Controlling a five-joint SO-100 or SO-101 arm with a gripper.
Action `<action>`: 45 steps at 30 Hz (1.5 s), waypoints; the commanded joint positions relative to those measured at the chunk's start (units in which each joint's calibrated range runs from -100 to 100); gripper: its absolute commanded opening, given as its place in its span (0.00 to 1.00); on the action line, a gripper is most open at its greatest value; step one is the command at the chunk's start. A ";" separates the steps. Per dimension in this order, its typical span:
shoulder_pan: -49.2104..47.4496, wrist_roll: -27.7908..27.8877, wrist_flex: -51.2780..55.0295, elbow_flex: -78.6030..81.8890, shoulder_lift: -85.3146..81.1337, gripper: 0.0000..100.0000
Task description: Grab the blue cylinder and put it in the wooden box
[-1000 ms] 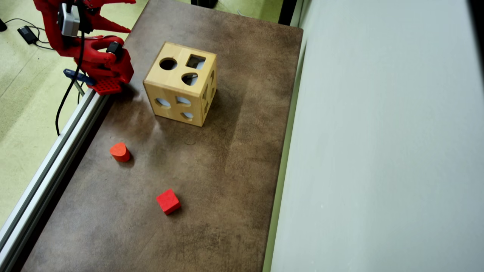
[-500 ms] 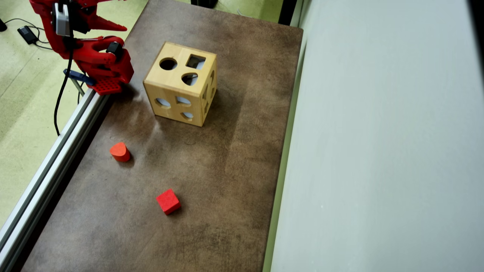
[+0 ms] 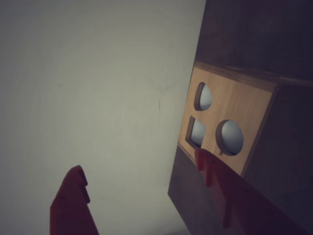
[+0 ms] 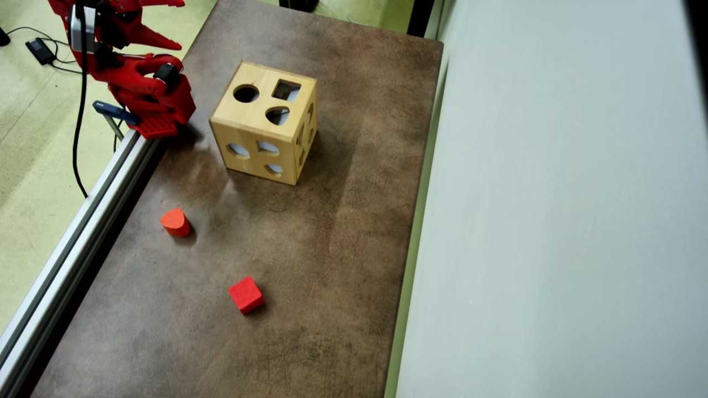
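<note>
With my two red fingers spread wide and nothing between them, my gripper [image 3: 142, 183] looks out in the wrist view over a pale wall and the wooden box [image 3: 227, 115]; one fingertip [image 3: 73, 188] rises at the lower left of that view and the other crosses the box's near corner at lower right. In the overhead view my gripper [image 4: 171, 22] sits at the top left, off the table's edge, one finger pointing right above the green floor and the other partly cut by the frame. Below it my red arm [image 4: 146, 88] folds down to its base at the table's left rim, beside the metal rail [image 4: 83, 221], with a black cable [image 4: 77, 138] hanging down past it. The wooden box [image 4: 265, 130] stands on the brown table [image 4: 343, 221] just right of my base, not touching it, its top showing a round hole, a square hole and a rounded one, its sides more cut-outs. I cannot find the blue cylinder in either view. Nearer the bottom of the overhead view a red rounded block [image 4: 176, 222] stands close to the rail, and a red cube [image 4: 246, 294] lies further down, both well apart from the box.
</note>
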 commanded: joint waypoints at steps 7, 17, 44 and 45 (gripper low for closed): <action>-0.12 -0.10 -0.13 -1.74 0.09 0.02; -0.12 -0.10 -0.05 -1.74 0.09 0.03; -0.05 -0.10 -0.05 -1.83 0.09 0.03; -0.05 -0.10 -0.05 -1.83 0.09 0.03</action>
